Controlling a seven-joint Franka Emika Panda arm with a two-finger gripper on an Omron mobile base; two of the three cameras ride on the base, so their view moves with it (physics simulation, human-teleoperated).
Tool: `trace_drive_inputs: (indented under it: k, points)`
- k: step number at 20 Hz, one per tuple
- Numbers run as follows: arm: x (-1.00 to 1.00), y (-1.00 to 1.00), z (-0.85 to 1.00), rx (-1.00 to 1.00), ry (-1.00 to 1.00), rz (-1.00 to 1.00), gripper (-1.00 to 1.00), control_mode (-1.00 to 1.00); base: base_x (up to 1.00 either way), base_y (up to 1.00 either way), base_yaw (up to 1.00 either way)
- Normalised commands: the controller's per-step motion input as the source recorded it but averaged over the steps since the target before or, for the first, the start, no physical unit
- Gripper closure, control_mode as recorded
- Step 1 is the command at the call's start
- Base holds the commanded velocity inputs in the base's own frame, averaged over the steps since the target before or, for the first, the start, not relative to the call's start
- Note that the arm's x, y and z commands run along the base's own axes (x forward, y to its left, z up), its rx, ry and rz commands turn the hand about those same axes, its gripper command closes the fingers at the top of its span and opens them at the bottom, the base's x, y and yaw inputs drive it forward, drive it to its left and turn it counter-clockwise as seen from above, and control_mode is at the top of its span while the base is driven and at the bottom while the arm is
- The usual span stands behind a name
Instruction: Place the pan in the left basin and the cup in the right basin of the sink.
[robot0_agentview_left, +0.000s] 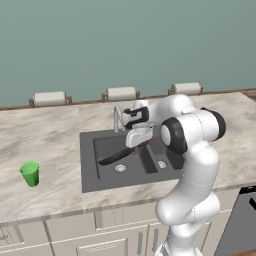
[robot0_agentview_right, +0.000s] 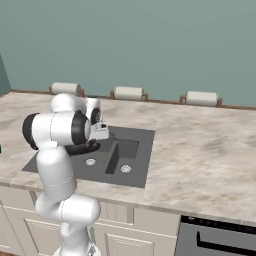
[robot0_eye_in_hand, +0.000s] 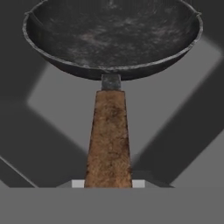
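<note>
My gripper (robot0_agentview_left: 140, 138) is shut on the brown handle (robot0_eye_in_hand: 108, 135) of the black pan (robot0_eye_in_hand: 111, 35). The pan (robot0_agentview_left: 116, 156) hangs tilted over the left basin (robot0_agentview_left: 111, 175) of the dark grey sink (robot0_agentview_left: 88, 165), its bowl low inside the basin and its handle rising to the right. In the hand view the grey basin floor lies under the pan. The narrower right basin (robot0_agentview_left: 158, 160) holds nothing. Upright on the counter, well left of the sink, stands the green cup (robot0_agentview_left: 30, 174). In the right base view my own arm hides most of the pan (robot0_agentview_right: 82, 148).
A curved silver faucet (robot0_agentview_left: 117, 118) rises behind the sink, close to my hand. Padded stool backs stand in a row behind the counter. Marble counter (robot0_agentview_right: 200, 145) spreads wide to the right of the sink. A dark appliance front (robot0_agentview_left: 245, 212) sits below the counter edge.
</note>
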Motion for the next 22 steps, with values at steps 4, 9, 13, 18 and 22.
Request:
trace_drive_inputs:
  k: [4,9,13,18,22]
  points:
    - [0.00,0.18,-0.22,0.00,0.00,0.00,1.00,-1.00,0.00,0.00,0.00]
    - [0.00,0.07,-0.23,0.00,0.00,0.00,1.00,-1.00,0.00,0.00,0.00]
    - [0.00,0.00,-0.19,0.00,0.00,0.00,1.00,-1.00,0.00,0.00,0.00]
    - [0.00,0.00,-0.21,0.00,0.00,0.00,1.00,-1.00,0.00,0.00,0.00]
    - [0.00,0.00,-0.18,0.00,0.00,0.00,1.00,-1.00,0.00,0.00,0.00]
